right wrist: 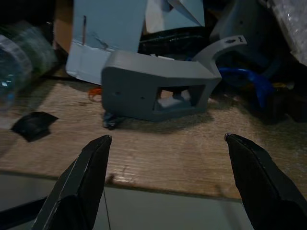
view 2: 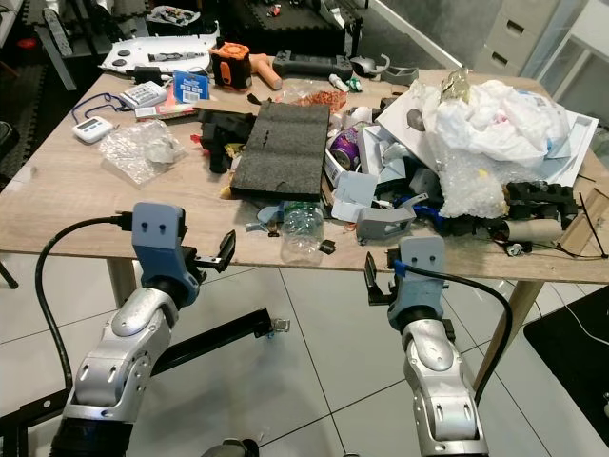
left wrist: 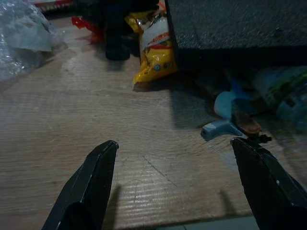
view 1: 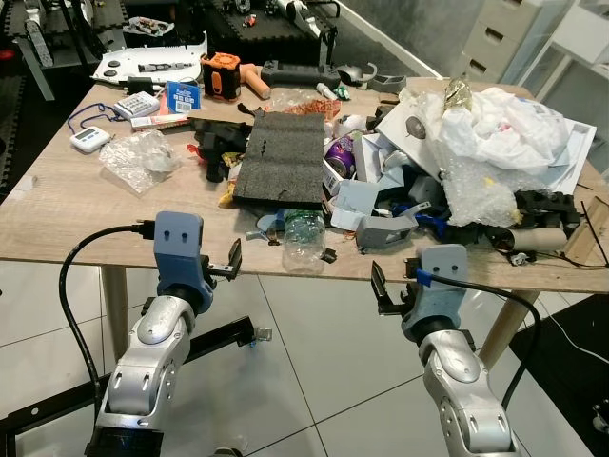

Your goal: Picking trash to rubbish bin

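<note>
On the tabletop (view 1: 57, 214) before my two tools I count one plastic bottle (view 1: 303, 240), one dark foam slab (view 1: 283, 157), one purple can (view 1: 340, 155), one yellow snack packet (left wrist: 154, 45) and one grey bracket (right wrist: 156, 86).

You've got a wooden bench (view 1: 57, 224) buried in junk here. A dark foam slab (view 1: 281, 157) lies mid-bench, and a crushed clear plastic bottle (view 1: 303, 240) sits at the near edge just in front of it. White plastic bags (view 1: 500, 119) are heaped on the right over bubble wrap (view 1: 476, 186). Your left hand (view 1: 231, 261) and right hand (view 1: 383, 290) both hang just above bench height, at the near edge.
</note>
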### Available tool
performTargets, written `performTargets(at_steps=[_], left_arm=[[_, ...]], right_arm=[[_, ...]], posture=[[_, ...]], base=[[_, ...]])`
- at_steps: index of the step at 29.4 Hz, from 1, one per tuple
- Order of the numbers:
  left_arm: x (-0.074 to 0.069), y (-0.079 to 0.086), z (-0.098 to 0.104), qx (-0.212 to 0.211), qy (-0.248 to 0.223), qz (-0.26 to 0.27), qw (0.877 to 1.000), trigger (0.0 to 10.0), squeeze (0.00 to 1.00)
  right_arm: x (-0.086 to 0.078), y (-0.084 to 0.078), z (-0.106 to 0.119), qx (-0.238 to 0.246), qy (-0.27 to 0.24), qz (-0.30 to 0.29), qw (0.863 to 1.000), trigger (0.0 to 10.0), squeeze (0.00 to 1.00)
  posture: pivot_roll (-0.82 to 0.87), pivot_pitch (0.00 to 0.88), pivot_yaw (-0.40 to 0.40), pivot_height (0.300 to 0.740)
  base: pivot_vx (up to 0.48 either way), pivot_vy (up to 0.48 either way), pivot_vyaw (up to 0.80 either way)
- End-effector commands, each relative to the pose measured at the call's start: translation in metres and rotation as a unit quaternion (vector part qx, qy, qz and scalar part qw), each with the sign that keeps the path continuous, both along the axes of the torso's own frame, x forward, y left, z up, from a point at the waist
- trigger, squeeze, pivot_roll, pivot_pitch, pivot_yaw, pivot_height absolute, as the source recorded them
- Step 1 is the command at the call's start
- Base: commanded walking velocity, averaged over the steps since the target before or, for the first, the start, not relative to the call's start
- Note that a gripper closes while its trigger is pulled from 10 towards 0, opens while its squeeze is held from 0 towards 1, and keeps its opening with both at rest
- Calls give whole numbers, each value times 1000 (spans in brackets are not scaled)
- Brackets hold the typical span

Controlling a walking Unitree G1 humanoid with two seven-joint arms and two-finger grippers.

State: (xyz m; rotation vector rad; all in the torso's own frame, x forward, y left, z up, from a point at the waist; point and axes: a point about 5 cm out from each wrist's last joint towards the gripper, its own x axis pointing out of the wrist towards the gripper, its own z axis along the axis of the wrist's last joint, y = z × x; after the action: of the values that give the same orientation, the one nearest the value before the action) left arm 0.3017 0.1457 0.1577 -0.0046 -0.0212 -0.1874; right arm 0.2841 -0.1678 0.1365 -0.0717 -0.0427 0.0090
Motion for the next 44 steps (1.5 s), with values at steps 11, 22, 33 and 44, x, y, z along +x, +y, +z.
performTargets(at_steps=[11, 22, 33, 44], left_arm=[[1, 8, -9, 16, 24, 23, 999, 10000, 0], [1, 9, -11, 21, 25, 34, 999, 10000, 0], [7, 16, -8, 28, 19, 53, 998, 10000, 0], [8, 19, -5, 31, 13, 64, 997, 10000, 0]], right_arm=[[-1, -1, -4, 1, 9, -5, 1000, 10000, 0], [-1, 0, -6, 5, 11, 6, 1000, 10000, 0], [14, 42, 9, 26, -21, 148, 988, 10000, 1000], [60, 82, 28, -15, -17, 211, 977, 10000, 0]], posture=[[3, 196, -31, 740], [2, 194, -34, 740], [5, 199, -21, 740], [18, 206, -27, 740]], base=[[0, -179, 0], [0, 0, 0], [0, 0, 0], [0, 0, 0]])
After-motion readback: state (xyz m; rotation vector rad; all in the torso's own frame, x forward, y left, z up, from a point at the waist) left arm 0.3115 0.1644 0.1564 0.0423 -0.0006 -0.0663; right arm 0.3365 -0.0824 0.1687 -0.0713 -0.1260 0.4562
